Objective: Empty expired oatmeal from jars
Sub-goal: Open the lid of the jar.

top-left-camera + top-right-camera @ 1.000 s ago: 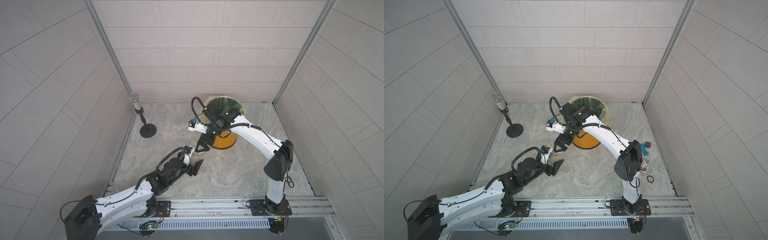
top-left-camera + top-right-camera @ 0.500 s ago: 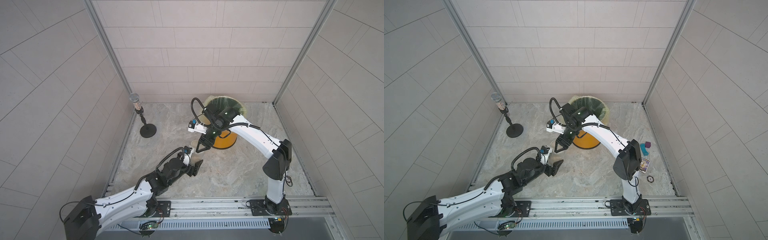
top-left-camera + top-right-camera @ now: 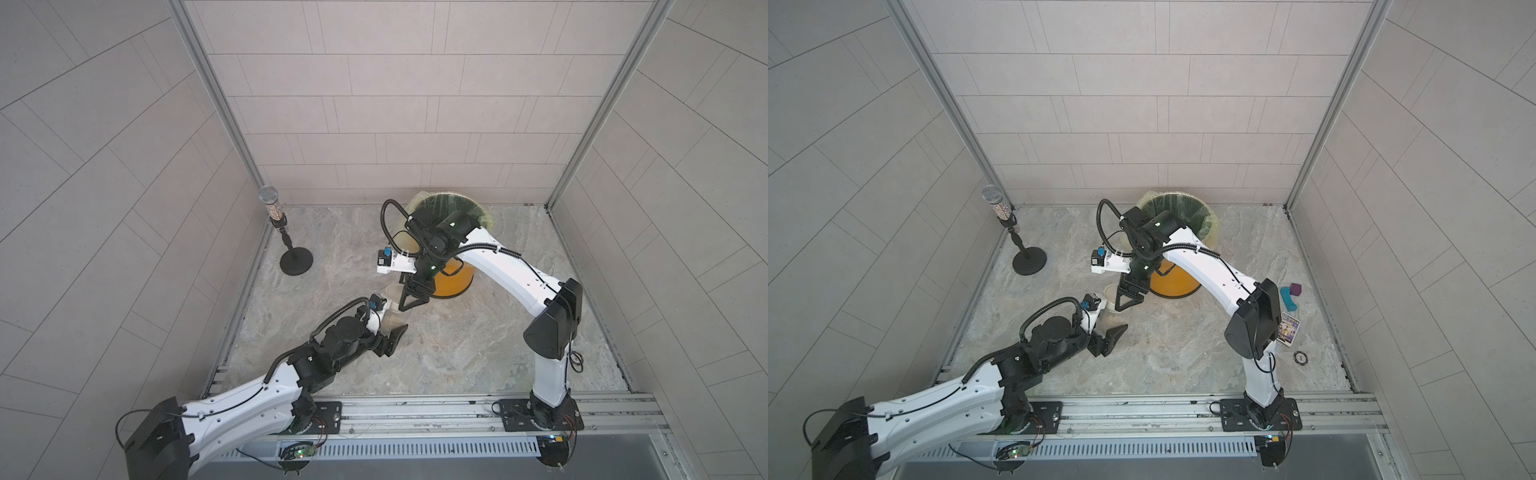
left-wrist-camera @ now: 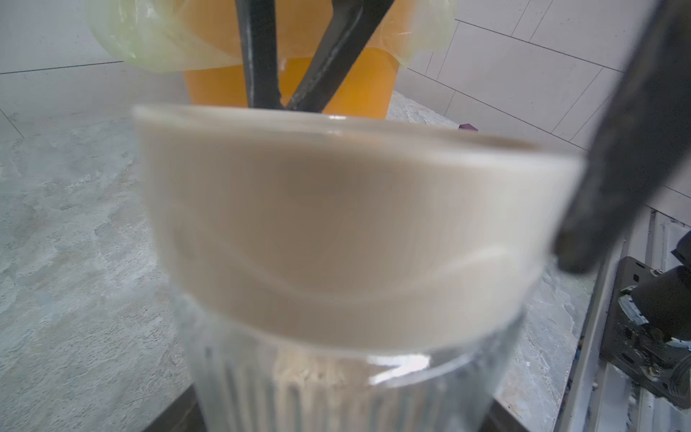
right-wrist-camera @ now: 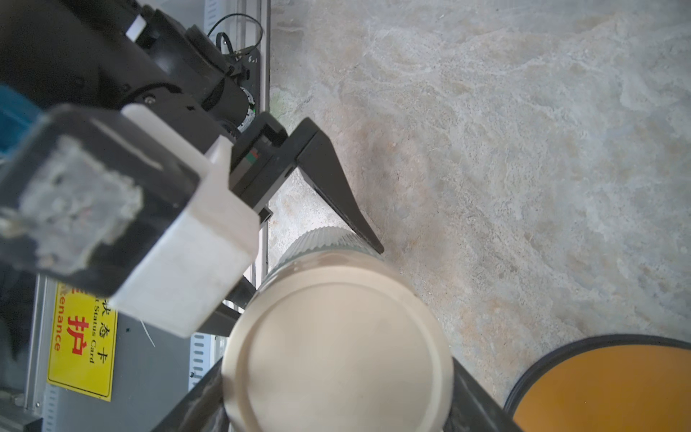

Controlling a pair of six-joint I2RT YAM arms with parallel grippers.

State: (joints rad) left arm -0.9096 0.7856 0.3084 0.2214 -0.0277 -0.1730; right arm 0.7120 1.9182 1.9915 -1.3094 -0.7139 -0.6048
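Jar: ribbed glass jar (image 5: 321, 239), mid-frame in both top views, just lower left of the orange bin (image 3: 1177, 286). It is upright.
Left gripper: the left gripper (image 3: 392, 321) is clamped round the jar's body, jaws spread wide to fit it.
Lid: cream lid (image 4: 355, 224) on the mouth, filling the middle of the left wrist view.
Right gripper: the right gripper (image 3: 1131, 302) comes from above. Its fingers (image 5: 473, 396) are against opposite sides of the lid, lower centre of the right wrist view. The grip looks made, but how firm it is you can't tell.
Oatmeal: pale grains (image 4: 303, 374) show faintly through the glass under the lid. Fill level is unclear.
Risk, slip: the lid edge is smooth and finger contact narrow. Pull or twist hard and the fingers may skate off.
Risk, jar turning: if the lid is tight, the glass could rotate inside the left jaws and nothing loosens.
Risk, spill: the jar is beside the bin, not over it. If the lid pops free with a jolt, oatmeal lands on the stone floor (image 5: 523, 149).
Risk, crowding: the two wrists sit close together. Watch the right fingers against the left wrist camera.
Risk, liner: the loose liner (image 3: 1210, 232) drapes over the rim, where a carried jar could snag it.
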